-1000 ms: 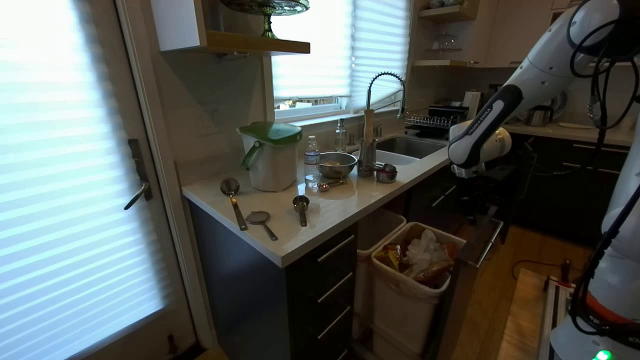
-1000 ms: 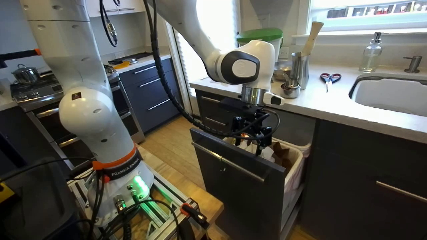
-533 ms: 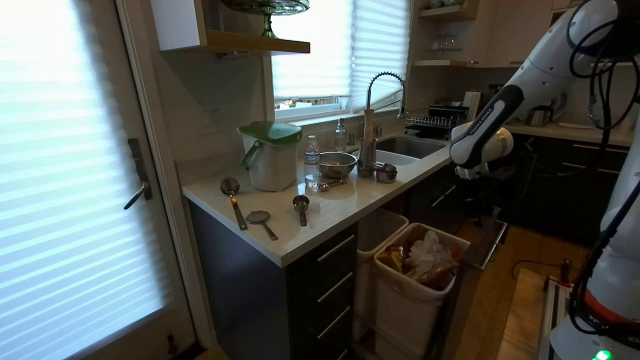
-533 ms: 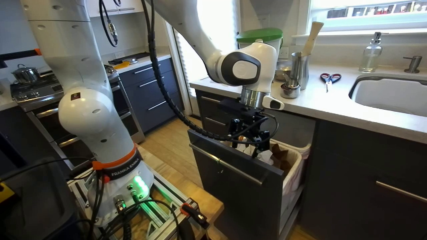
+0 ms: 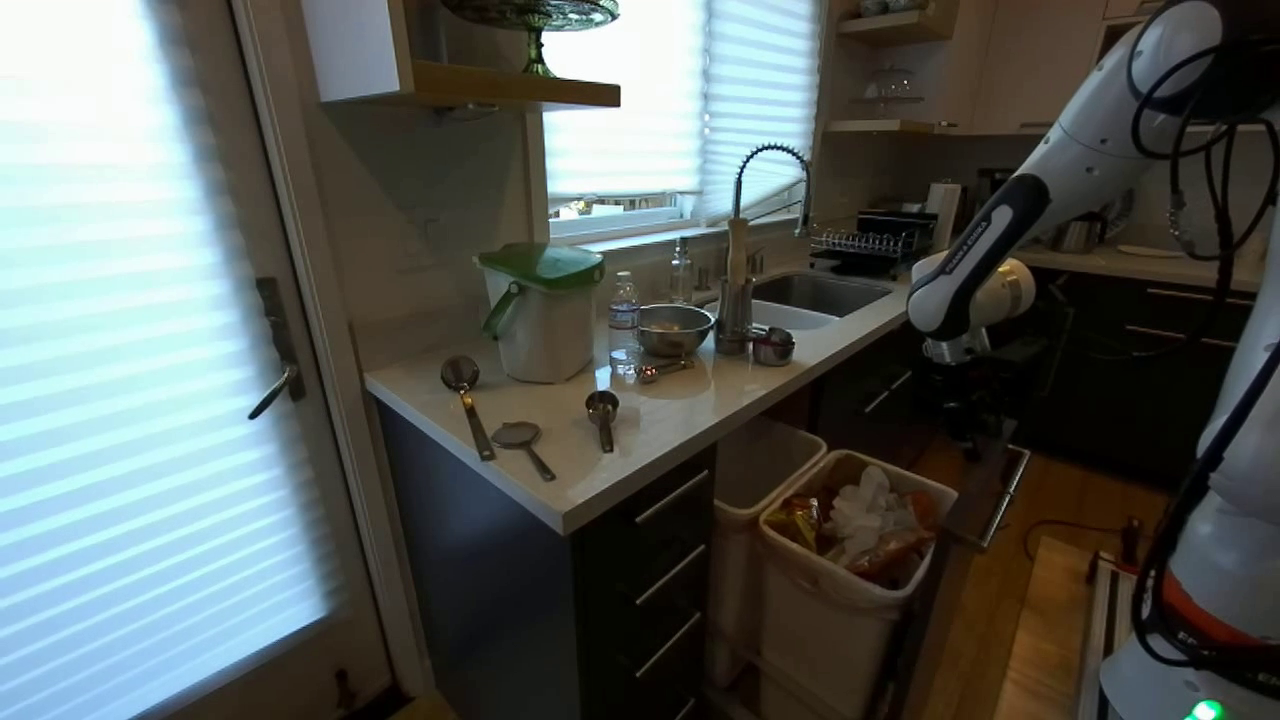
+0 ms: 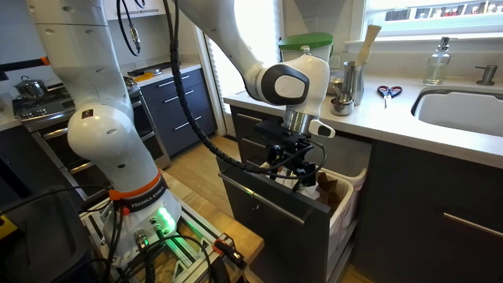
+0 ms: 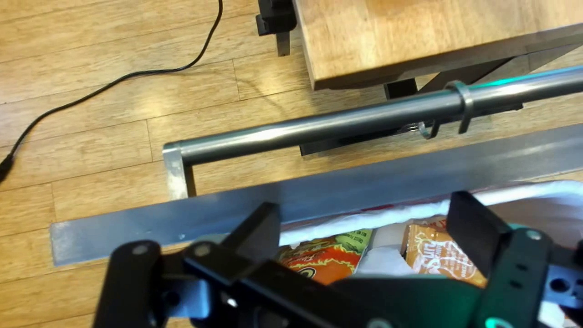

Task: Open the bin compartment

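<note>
The drawer stands out from under the bench, our pincer spread and empty just behind its front edge. We expect it rigid and weighty (a loaded bin rides inside), best hooked at that edge or the smooth bar.

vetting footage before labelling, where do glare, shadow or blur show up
Wrist view: the claw looks slightly soft, a highlight streaks the bar handle; in an exterior view, the door blind glares white and the claw nearly melts into darkness; in both exterior views, the base light glows green.
</note>
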You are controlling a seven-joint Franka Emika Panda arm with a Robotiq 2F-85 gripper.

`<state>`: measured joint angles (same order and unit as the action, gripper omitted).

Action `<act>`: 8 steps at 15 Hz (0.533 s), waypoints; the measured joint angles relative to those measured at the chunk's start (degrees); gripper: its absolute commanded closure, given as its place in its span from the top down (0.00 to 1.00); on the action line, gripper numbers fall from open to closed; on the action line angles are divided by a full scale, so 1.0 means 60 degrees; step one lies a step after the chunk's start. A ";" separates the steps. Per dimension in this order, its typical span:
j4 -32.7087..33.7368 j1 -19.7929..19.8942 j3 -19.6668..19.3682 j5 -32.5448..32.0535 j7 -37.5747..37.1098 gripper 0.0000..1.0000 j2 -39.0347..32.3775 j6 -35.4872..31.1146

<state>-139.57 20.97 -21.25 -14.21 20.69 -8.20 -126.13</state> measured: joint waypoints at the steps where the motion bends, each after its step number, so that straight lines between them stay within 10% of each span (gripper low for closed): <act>1: -0.0002 0.0022 -0.0031 -0.0005 0.0000 1.00 -0.0029 0.0061; 8: -0.0028 0.0217 -0.0167 -0.0118 0.0000 1.00 -0.0176 0.0426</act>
<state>-139.74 22.27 -22.25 -14.92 20.69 -9.25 -123.57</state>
